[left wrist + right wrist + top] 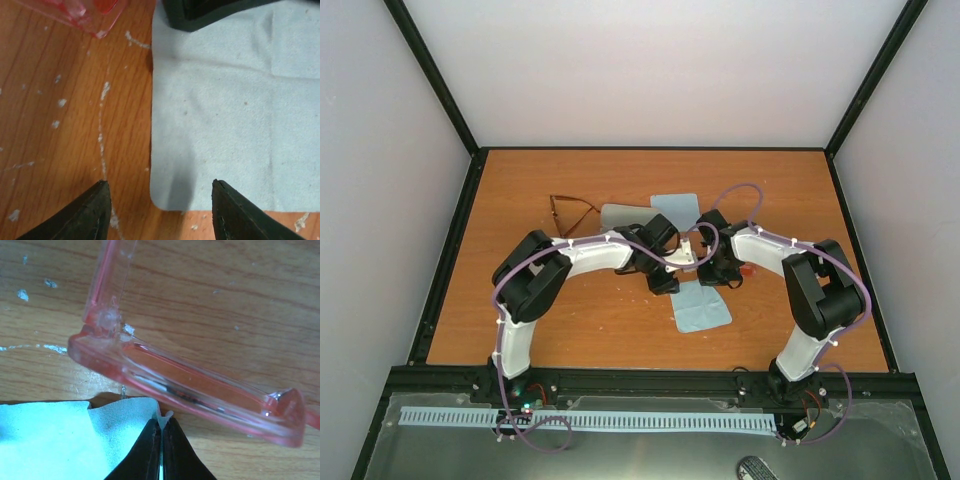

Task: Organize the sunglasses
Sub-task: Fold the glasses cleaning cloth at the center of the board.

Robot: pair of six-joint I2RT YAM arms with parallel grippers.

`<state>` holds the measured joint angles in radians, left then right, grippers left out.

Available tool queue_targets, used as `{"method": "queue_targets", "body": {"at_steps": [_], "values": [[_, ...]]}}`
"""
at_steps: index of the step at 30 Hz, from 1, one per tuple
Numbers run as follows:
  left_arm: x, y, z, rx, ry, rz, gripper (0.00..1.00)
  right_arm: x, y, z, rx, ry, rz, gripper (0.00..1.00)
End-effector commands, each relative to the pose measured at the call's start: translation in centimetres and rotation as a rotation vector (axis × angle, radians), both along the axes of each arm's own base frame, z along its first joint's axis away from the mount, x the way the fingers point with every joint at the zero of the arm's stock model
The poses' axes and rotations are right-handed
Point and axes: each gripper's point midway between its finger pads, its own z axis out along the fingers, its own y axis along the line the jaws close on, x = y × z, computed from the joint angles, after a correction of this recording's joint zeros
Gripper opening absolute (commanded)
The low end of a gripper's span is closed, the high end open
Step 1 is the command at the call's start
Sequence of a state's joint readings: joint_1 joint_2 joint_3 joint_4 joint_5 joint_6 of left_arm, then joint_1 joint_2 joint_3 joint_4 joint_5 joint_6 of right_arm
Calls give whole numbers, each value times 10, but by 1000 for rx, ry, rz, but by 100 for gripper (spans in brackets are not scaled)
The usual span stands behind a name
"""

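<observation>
My right gripper (161, 429) is pressed tight together. It pinches the corner of a blue cloth (45, 440). The corner sticks up a little between my fingers. The red glasses (190, 385) lie on the table (225, 290) just past that corner, very close to it. One arm of the red glasses points away from me.

My left gripper (159, 184) is about half open and holds nothing. It hangs over the edge of the cloth, one finger over the wood and one over the cloth. A bit of the red glasses shows at the top left of that view.

The brown glasses (572, 210) lie far back on the left side of the table. They are well apart from both my grippers and close to a grey case (620, 215).
</observation>
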<state>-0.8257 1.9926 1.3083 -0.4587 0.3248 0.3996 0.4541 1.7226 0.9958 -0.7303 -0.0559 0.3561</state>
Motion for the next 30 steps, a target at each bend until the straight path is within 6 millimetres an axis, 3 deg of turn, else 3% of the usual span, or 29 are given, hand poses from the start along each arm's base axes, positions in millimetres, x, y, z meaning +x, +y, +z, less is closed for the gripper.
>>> {"method": "queue_targets", "body": {"at_steps": [1,13,22,30], "values": [[-4,-17,0,23,-33,-36,54,-9,-7,-10,-32,27,-11,3],[4,5,-31,174,-72,9,41,-9,-6,-8,-26,20,-10,3],[-14,20,-23,190,-44,-18,45,-9,-7,-4,-25,9,-16,3],[-22,24,-31,209,-4,-40,45,-7,-6,0,-19,-5,-20,3]]}}
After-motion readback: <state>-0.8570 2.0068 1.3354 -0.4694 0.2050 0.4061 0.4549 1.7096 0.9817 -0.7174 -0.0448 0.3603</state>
